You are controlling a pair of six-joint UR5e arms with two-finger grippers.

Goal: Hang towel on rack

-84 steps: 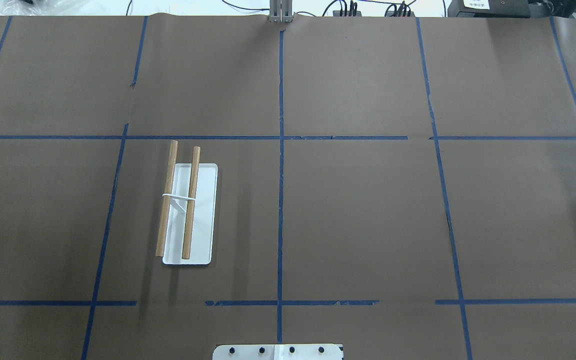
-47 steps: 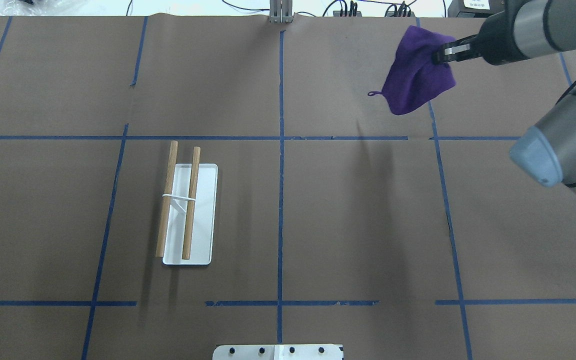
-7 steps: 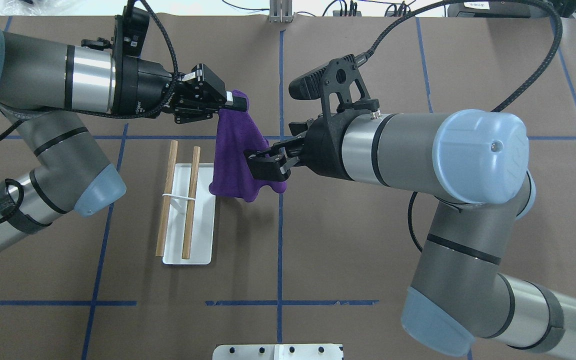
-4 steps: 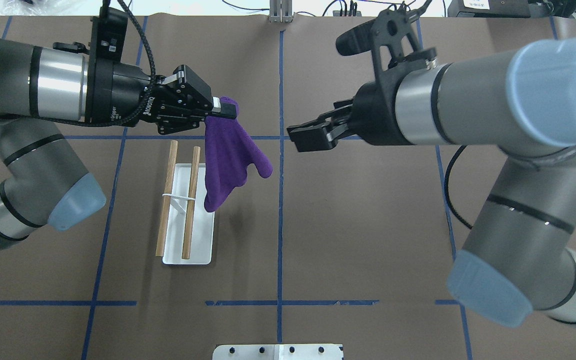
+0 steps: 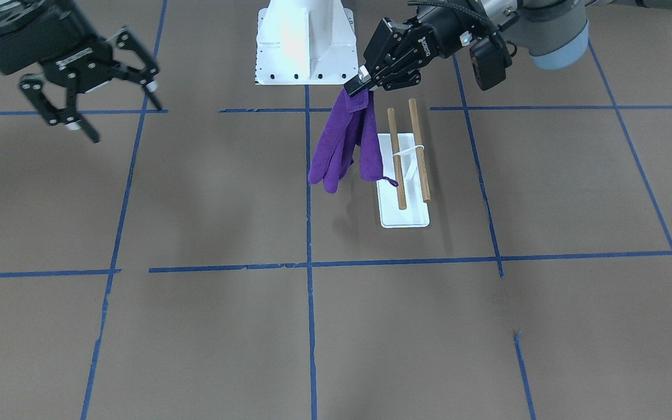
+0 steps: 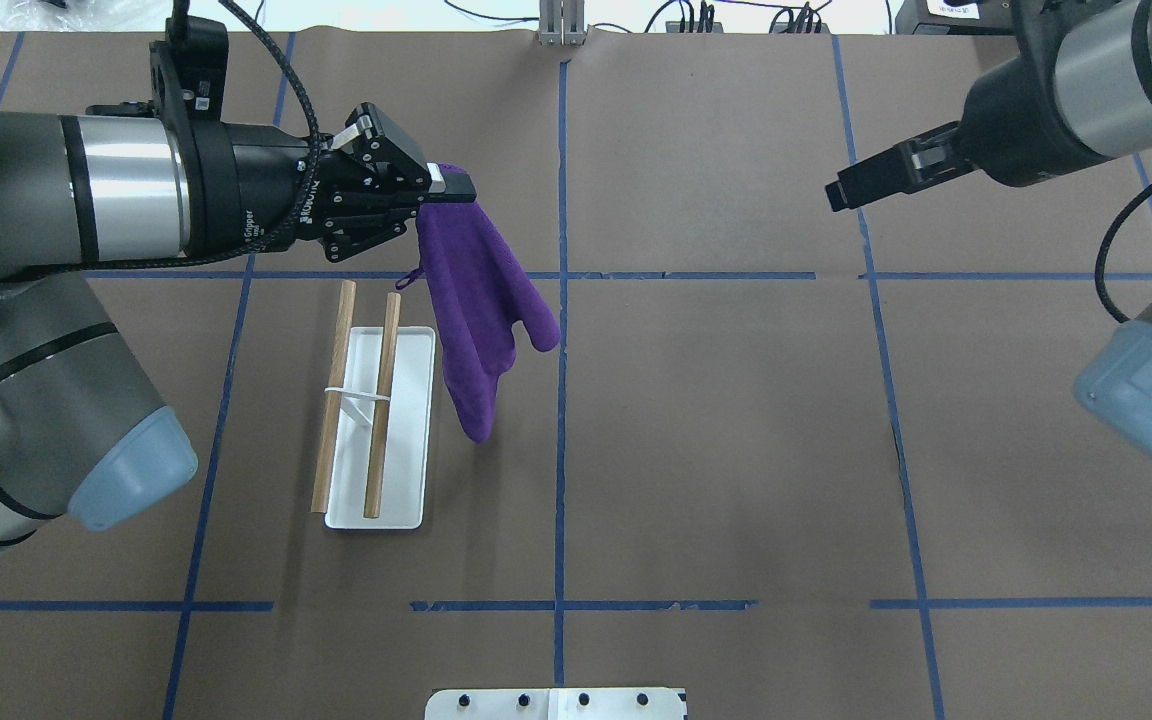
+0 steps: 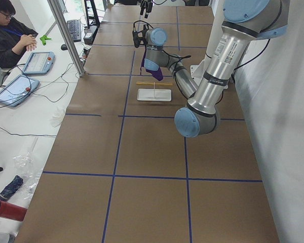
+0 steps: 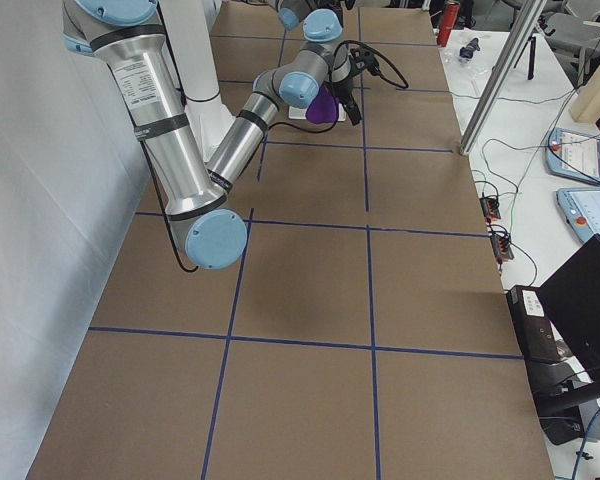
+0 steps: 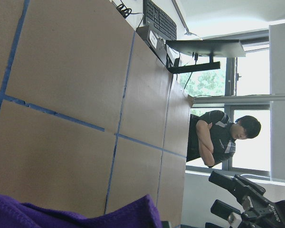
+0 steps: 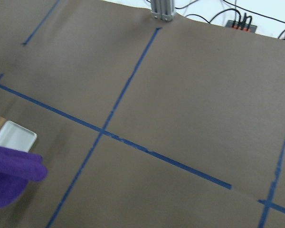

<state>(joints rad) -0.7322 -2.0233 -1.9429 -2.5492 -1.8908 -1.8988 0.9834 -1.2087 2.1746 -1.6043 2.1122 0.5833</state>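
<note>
The purple towel (image 6: 481, 300) hangs by its top corner from my left gripper (image 6: 451, 187), which is shut on it above the table. It hangs just right of the rack (image 6: 406, 430) without touching the two wooden dowels (image 6: 383, 400). In the front view the towel (image 5: 342, 146) hangs from the left gripper (image 5: 356, 87), beside the rack's white base (image 5: 404, 216), its thin loop by the near dowel. My right gripper (image 5: 120, 119) is open and empty, far off near the table's right side (image 6: 841, 192). The right wrist view shows the towel's edge (image 10: 9, 175).
The white robot pedestal (image 5: 307, 46) stands at the table's near edge. Blue tape lines grid the brown table (image 6: 736, 450). A metal post (image 6: 562, 25) stands at the far edge. An operator (image 7: 5, 30) sits beyond the far side with tablets and cables.
My right gripper has let go of the towel's lower edge and drawn far back to the right, open. The towel now hangs from the left gripper alone and has swung down.
</note>
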